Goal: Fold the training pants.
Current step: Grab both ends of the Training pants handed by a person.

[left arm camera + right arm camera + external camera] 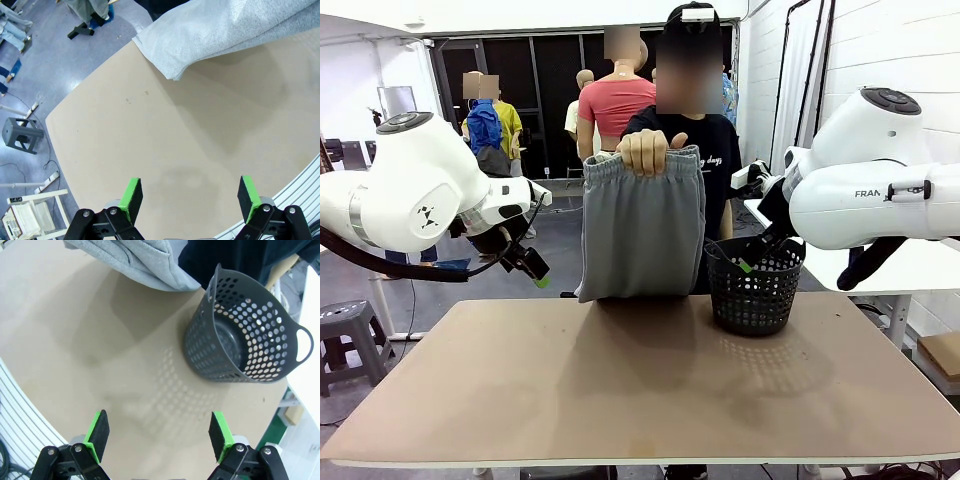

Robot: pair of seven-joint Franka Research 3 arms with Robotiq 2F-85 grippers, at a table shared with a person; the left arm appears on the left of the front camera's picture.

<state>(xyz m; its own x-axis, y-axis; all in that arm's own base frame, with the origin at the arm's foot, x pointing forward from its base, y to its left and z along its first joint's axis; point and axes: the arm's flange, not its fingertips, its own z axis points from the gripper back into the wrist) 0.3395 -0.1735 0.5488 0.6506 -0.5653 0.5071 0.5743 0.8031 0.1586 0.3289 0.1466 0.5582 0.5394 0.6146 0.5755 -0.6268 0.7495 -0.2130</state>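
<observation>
While the left fingers (132, 196) hang spread wide above the brown worktop (620, 390), holding nothing, a person's hand (643, 152) holds the grey training pants (640, 230) up by the waistband at the far side. Their bottom edge reaches down to the worktop. Just right of them stands a black mesh basket (755, 295). The right fingers (99, 432) are spread wide too, holding nothing, near the basket.
</observation>
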